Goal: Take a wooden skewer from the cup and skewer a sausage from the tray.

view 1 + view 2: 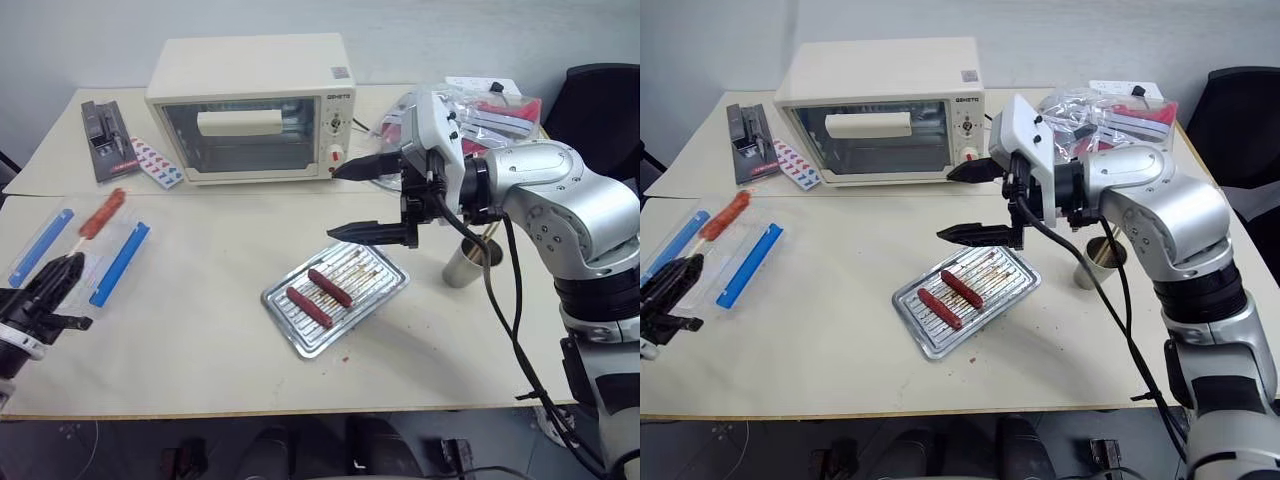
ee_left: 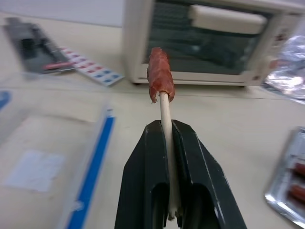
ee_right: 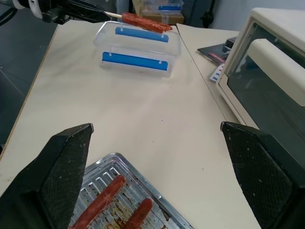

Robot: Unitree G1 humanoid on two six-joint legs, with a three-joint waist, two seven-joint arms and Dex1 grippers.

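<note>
The left gripper (image 2: 167, 143) is seen at about nine o'clock on the worktop (image 1: 200, 330), its jaws clenched on the wooden skewer (image 2: 166, 129). The stick is pinched between the two black fingers and runs out past their tips, and the sausage (image 2: 159, 74) is threaded on its far end. In the head views this skewered sausage (image 1: 102, 213) is held over the clear plastic box (image 1: 85, 250) with blue clips, which lies at the nine o'clock side of the worktop.

The right gripper (image 1: 372, 200) is held above the middle of the worktop, pointing toward nine o'clock, its jaws spread wide and grasping nothing. It hangs over the far edge of the tray (image 1: 290, 335), not touching it. The tray lies near the centre of the worktop, turned at an angle, and two more sausages (image 1: 329, 287) are laid side by side on its ridged bottom.

The cup (image 1: 462, 267) stands at about three o'clock from the tray, partly hidden behind the right arm, with several sticks in it.

A cream toaster oven (image 1: 250, 108) is placed at twelve o'clock, behind the tray. To its nine o'clock side a dark flat item (image 1: 103, 140) and a blister pack (image 1: 156, 163) are laid. At about one o'clock, behind the right arm, crumpled plastic bags (image 1: 490, 110) are piled.
</note>
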